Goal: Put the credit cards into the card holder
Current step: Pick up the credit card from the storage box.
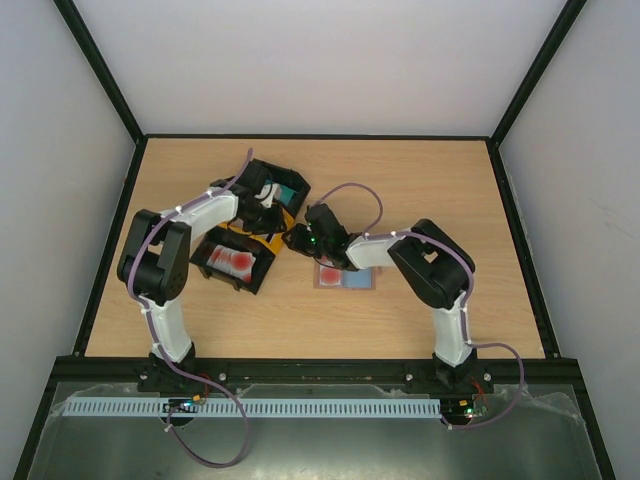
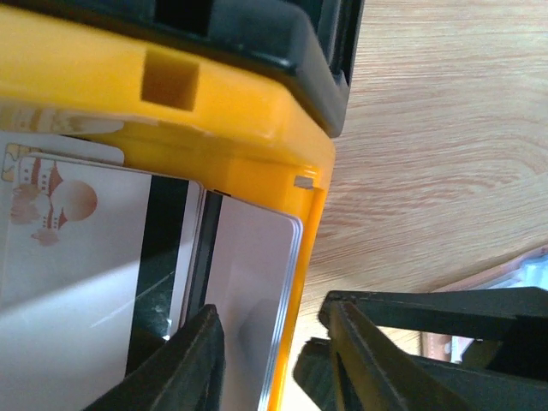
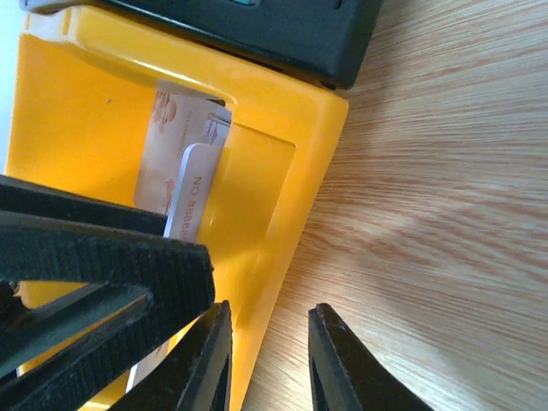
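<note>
A stack of pale pinkish-white cards [image 2: 248,282] lies in a yellow tray [image 2: 223,111]. My left gripper [image 2: 274,360] is open. One finger is over the cards inside the tray and the other is outside its right wall. My right gripper [image 3: 270,360] is open and empty, low over the table just outside the same yellow tray [image 3: 111,128], with cards [image 3: 175,154] showing through the tray's slot. In the top view both grippers, left [image 1: 268,215] and right [image 1: 298,238], meet at the yellow tray [image 1: 286,216]. The brown card holder [image 1: 345,277] lies on the table under my right forearm, with red and blue patches on it.
A black tray [image 1: 212,266] with red-and-white cards [image 1: 235,262] stands left of centre. Another black tray [image 1: 262,167] with a teal card [image 1: 287,190] sits behind the yellow tray. The left gripper's ribbed finger [image 3: 103,265] crosses the right wrist view.
</note>
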Action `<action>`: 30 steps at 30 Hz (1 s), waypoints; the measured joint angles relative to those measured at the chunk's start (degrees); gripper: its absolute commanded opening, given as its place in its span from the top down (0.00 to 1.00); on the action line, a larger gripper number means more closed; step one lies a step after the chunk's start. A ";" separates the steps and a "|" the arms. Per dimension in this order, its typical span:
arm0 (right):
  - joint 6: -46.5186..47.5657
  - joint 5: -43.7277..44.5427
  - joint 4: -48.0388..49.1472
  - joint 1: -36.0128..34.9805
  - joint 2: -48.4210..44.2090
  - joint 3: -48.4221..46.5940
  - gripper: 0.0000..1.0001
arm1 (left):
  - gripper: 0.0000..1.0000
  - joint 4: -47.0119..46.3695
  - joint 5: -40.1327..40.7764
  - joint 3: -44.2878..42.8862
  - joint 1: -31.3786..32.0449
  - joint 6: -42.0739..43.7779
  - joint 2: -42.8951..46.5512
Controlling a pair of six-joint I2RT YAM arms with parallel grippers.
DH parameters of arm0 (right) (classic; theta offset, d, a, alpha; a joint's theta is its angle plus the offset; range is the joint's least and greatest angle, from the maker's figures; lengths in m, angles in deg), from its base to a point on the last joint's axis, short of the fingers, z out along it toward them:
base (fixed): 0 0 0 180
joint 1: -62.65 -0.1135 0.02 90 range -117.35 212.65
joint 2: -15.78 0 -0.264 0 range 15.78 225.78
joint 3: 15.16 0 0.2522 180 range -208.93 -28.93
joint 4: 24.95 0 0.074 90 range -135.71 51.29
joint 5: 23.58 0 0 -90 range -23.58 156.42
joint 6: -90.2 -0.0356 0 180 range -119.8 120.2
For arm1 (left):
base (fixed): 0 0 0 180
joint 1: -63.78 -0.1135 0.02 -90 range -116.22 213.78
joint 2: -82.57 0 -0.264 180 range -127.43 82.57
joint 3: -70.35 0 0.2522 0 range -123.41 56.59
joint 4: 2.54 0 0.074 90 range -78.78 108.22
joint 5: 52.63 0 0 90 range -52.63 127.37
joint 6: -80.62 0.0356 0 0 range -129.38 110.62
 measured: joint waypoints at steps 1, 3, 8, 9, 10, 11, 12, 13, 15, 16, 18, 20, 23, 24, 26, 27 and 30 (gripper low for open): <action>0.15 0.11 -0.04 0.00 -0.39 0.35 0.73 | 0.59 0.00 0.22 -0.07 0.11 0.11 0.00; 0.39 0.50 -0.17 0.00 -1.16 0.92 0.71 | 0.54 0.09 1.14 -0.22 0.35 0.46 0.00; 1.42 1.75 -0.96 0.00 -4.20 3.04 0.70 | 0.52 0.55 3.78 -0.76 1.20 1.09 -0.22; 1.66 2.14 -1.20 0.00 -4.98 3.50 0.70 | 0.53 0.90 4.48 -1.18 1.57 1.29 -0.61; 1.90 2.47 -1.29 0.00 -5.51 3.78 0.70 | 0.54 1.07 5.03 -1.46 1.99 1.49 -1.03; 2.10 2.71 -1.31 0.00 -5.92 4.00 0.70 | 0.55 1.33 5.53 -1.84 2.38 1.57 -1.44; 2.25 3.02 -1.44 0.00 -6.36 4.26 0.70 | 0.57 1.68 6.16 -2.21 2.89 1.64 -1.88; 2.32 3.21 -1.64 0.02 -6.73 4.50 0.70 | 0.58 1.81 6.73 -2.38 3.34 1.70 -2.23; 2.47 3.52 -1.88 0.02 -7.10 4.92 0.70 | 0.61 2.45 8.07 -2.86 4.15 1.77 -2.58; 2.49 3.65 -2.05 0.02 -7.19 5.09 0.70 | 0.62 2.75 8.61 -2.99 4.39 1.88 -2.58; 2.49 3.82 -2.38 0.02 -7.19 5.25 0.70 | 0.63 3.34 9.38 -3.23 4.74 1.92 -2.58; 2.49 3.98 -2.54 0.02 -7.19 5.35 0.70 | 0.65 3.69 9.81 -3.30 4.87 1.88 -2.58; 2.49 4.24 -2.56 0.02 -7.19 5.49 0.70 | 0.69 4.44 10.27 -3.54 4.98 1.88 -2.58; 2.49 4.28 -2.58 0.02 -7.19 5.51 0.70 | 0.70 4.61 10.32 -3.61 4.98 1.88 -2.56; 2.49 4.42 -2.60 0.02 -7.19 5.53 0.70 | 0.73 4.87 10.60 -3.65 4.98 1.77 -2.45; 2.51 4.46 -2.58 0.02 -7.19 5.53 0.70 | 0.74 5.03 10.73 -3.65 4.98 1.79 -2.23; 2.49 4.50 -2.62 0.02 -7.19 5.53 0.70 | 0.74 5.35 10.82 -3.69 4.98 1.68 -1.53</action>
